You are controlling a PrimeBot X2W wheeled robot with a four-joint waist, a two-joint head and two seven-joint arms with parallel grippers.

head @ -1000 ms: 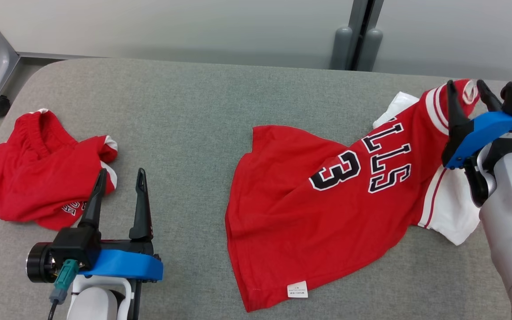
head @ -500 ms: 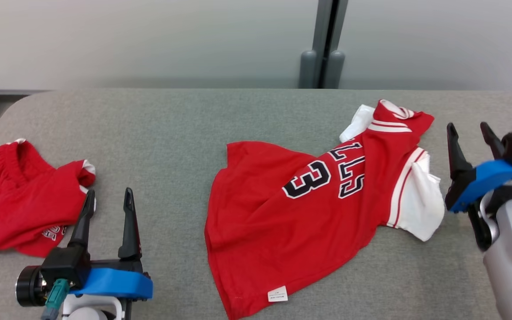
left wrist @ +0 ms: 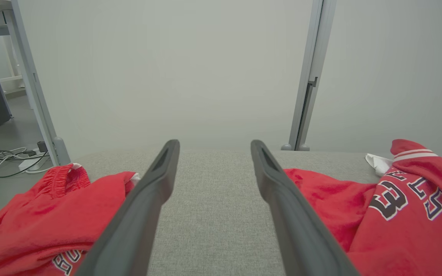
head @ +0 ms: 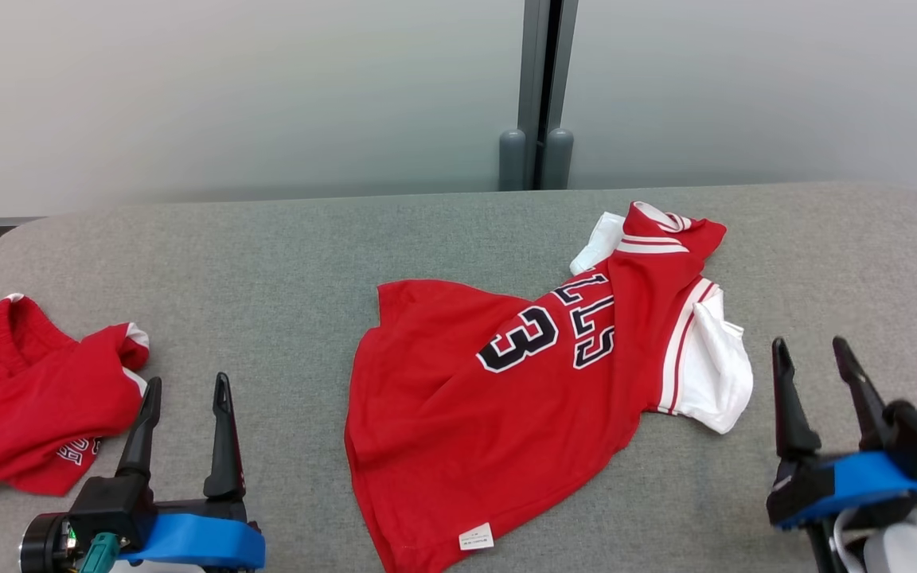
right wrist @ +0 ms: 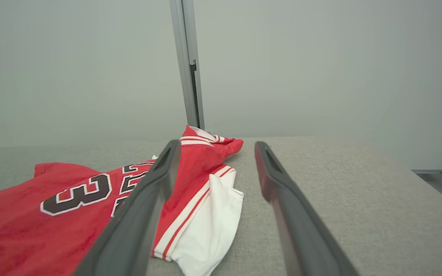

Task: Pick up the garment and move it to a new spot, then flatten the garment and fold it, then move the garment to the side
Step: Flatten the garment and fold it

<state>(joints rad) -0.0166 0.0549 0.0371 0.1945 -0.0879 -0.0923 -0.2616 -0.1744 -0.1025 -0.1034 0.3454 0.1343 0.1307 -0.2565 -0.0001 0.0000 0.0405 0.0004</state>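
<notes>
Bunching is your main worry from here. The red garment lies near the middle of the grey counter, rumpled rather than flat. Its collar end is folded over at the far right, and a white sleeve sticks out to the right.

Both pincers are released and carry nothing. The left pincer hovers at the near left, well apart from the garment. The right pincer sits at the near right, close to the white sleeve but clear of it.

If you pinch only the top layer at the folded collar end, the fold will likely travel with the cloth and set in instead of opening out. A grip on the sleeve alone could stretch it sideways while the body stays put, leaving the garment more twisted than it is now.

Mind the red shorts at the near left as well. They lie just beside the left pincer, and a low sweep toward the garment could snag them and drag them along.
</notes>
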